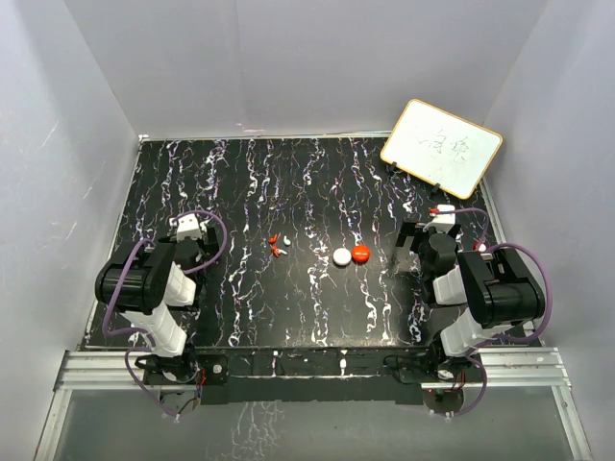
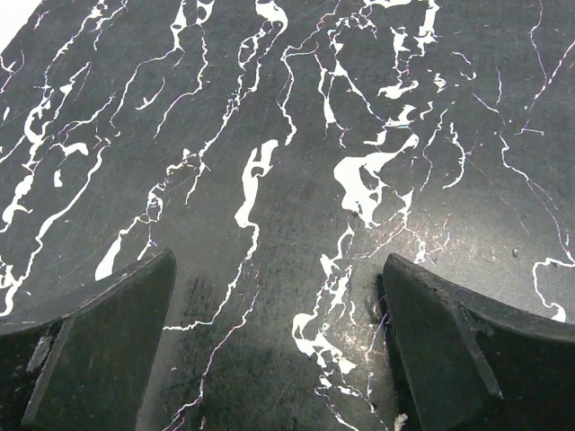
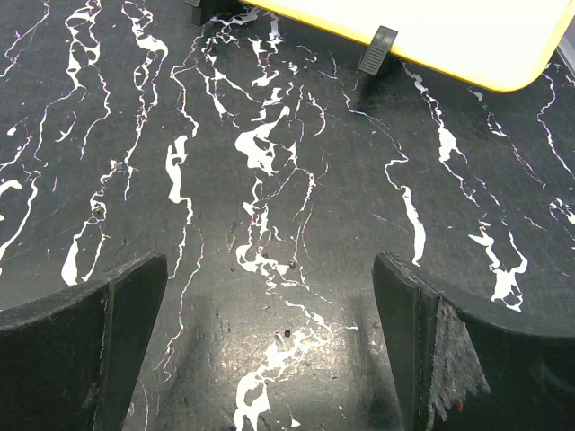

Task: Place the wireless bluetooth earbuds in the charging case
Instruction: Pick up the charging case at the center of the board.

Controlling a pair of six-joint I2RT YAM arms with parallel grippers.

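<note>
From above, the black bench [image 1: 317, 182] with white veining carried three small earbuds [image 1: 278, 239], two red and one white. They lay close together left of centre, loose on the surface and inside nothing. Right of them, near the middle, a white disc [image 1: 341, 256] and a red disc [image 1: 360, 254] sat side by side, just about touching. A whiteboard [image 1: 442, 144] with a yellow rim stood tilted at the far right corner. The left tool [image 1: 192, 240] hung over the left side and the right tool [image 1: 428, 235] over the right, both well apart from the earbuds.

On the left wrist camera, the left tool [image 2: 278, 260] stood wide open, with only bare veined bench [image 2: 296, 108] between its dark fingers [image 2: 99, 350].

On the right wrist camera, the right tool [image 3: 269, 260] was likewise spread wide and gripped nothing. The whiteboard [image 3: 404, 22] and two of its black feet [image 3: 377, 47] lay ahead at the top edge.
</note>
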